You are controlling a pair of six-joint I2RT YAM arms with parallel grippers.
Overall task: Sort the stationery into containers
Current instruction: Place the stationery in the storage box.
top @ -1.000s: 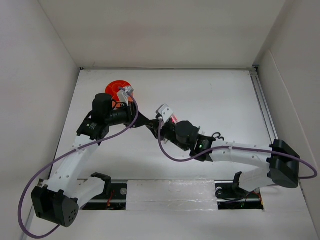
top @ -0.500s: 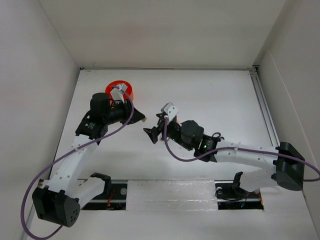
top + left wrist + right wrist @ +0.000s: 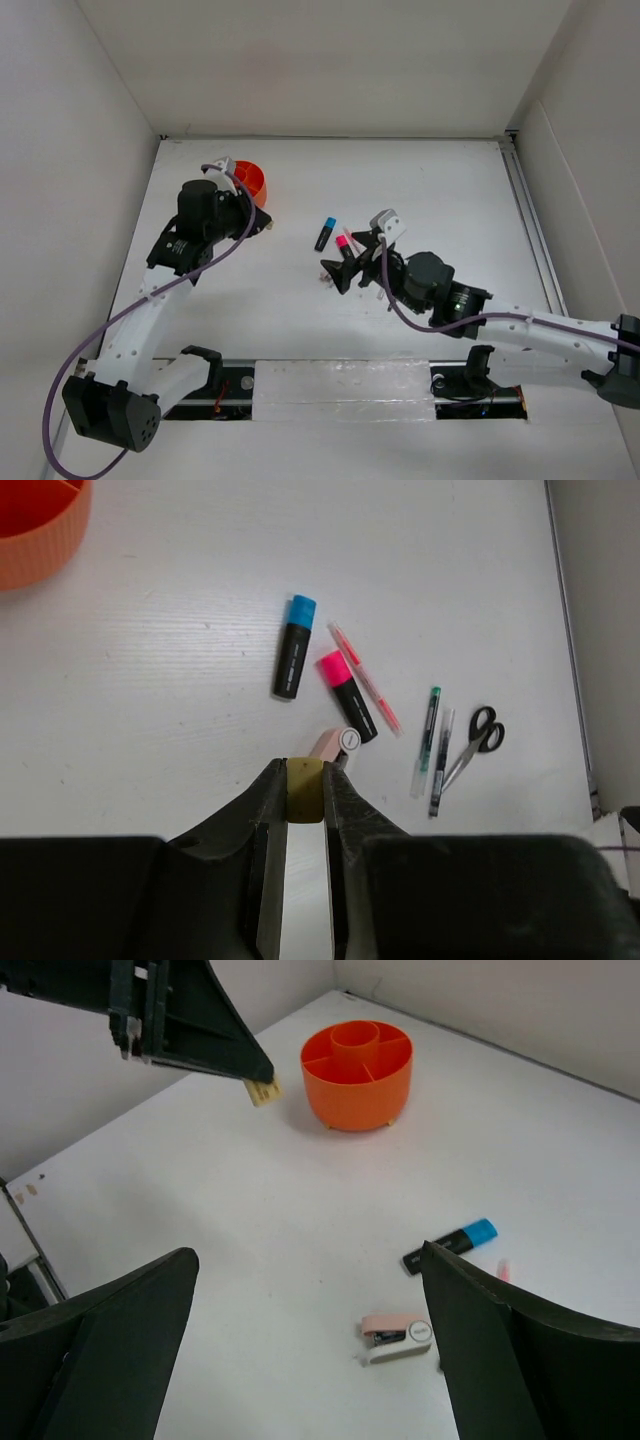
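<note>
Now the left claw (image 3: 305, 770), pinched shut on a small tan eraser block (image 3: 305, 792), hangs at 9 o'clock of the round orange plastic organiser (image 3: 352, 1105) in the right wrist view. It should centre over one outer compartment before releasing. The right claw (image 3: 308, 1295) gapes wide, empty.

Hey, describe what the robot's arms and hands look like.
The left arm and right arm have white links with black joint housings and black shoulder blocks. A purple cable loops along each. The left hand and right hand have black wedge-shaped fingers, with a small white block on each wrist.
</note>
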